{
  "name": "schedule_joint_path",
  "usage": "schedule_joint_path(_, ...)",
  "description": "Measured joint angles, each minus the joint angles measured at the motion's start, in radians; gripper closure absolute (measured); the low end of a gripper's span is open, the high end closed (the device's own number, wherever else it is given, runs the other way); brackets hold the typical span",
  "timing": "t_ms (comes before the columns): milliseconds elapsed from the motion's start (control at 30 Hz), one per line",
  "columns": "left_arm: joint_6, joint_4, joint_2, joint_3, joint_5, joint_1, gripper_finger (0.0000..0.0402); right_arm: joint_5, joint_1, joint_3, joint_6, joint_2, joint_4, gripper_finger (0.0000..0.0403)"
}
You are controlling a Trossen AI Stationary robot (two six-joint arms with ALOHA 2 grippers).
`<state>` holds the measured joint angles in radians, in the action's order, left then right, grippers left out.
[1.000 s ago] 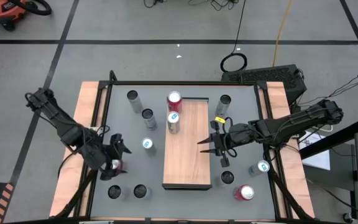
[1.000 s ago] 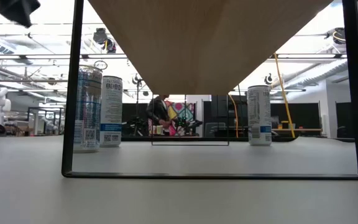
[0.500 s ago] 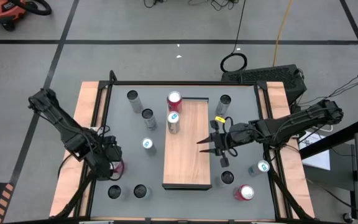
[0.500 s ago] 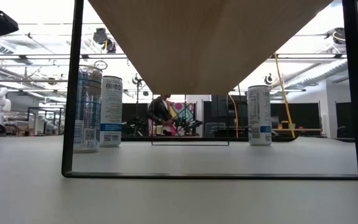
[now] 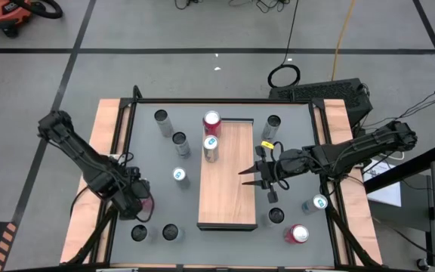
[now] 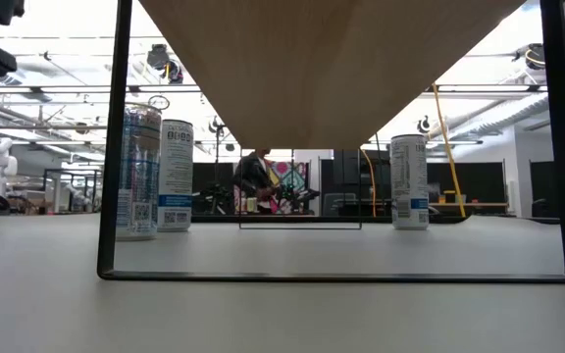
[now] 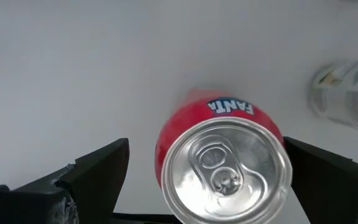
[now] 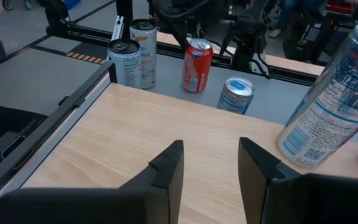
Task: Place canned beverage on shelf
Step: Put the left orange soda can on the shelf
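A red Fanta can (image 7: 222, 165) stands upright on the grey tabletop near the left edge (image 5: 144, 202). My left gripper (image 7: 207, 171) is open and points down over it, one finger on each side of the can; I see no touch. The shelf (image 5: 229, 181) is a light wood board with a dark rim in the middle of the table. A tall silver can (image 5: 211, 148) stands at its far left corner. My right gripper (image 5: 257, 176) is mostly closed and empty, level above the board's right side (image 8: 207, 163).
Several silver cans stand on the tabletop around the shelf: far left (image 5: 161, 119), left (image 5: 180, 175), near left (image 5: 171, 232), far right (image 5: 272, 122), near right (image 5: 319, 202). One red can (image 5: 211, 121) is at the shelf's far end, another (image 5: 299, 234) at the near right.
My left gripper has moved toward the table's left edge and come down over the red Fanta can, its fingers now on either side of it. The can has stayed in place.
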<state>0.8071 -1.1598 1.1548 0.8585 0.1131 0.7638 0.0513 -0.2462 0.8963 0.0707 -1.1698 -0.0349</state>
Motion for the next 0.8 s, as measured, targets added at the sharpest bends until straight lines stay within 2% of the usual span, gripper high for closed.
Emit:
schedule_joint_path(200, 0.052, 0.004, 0.026, 0.000, -0.008, 0.000, 0.0017, 0.000, 0.000, 0.000, -0.008, 0.000, 0.000, 0.0314)
schedule_joint_path(533, 0.086, 0.027, 0.058, 0.002, -0.031, 0.000, 0.0122, -0.003, 0.000, 0.000, -0.083, -0.087, 0.003, 0.0314)
schedule_joint_path(667, 0.136, -0.004, 0.053, 0.020, -0.033, -0.008, 0.0122, 0.001, 0.000, 0.000, -0.058, -0.121, 0.026, 0.0314)
schedule_joint_path(800, 0.164, -0.075, 0.045, 0.091, 0.012, -0.023, 0.0122, 0.005, 0.000, 0.000, -0.032, -0.126, 0.082, 0.0314)
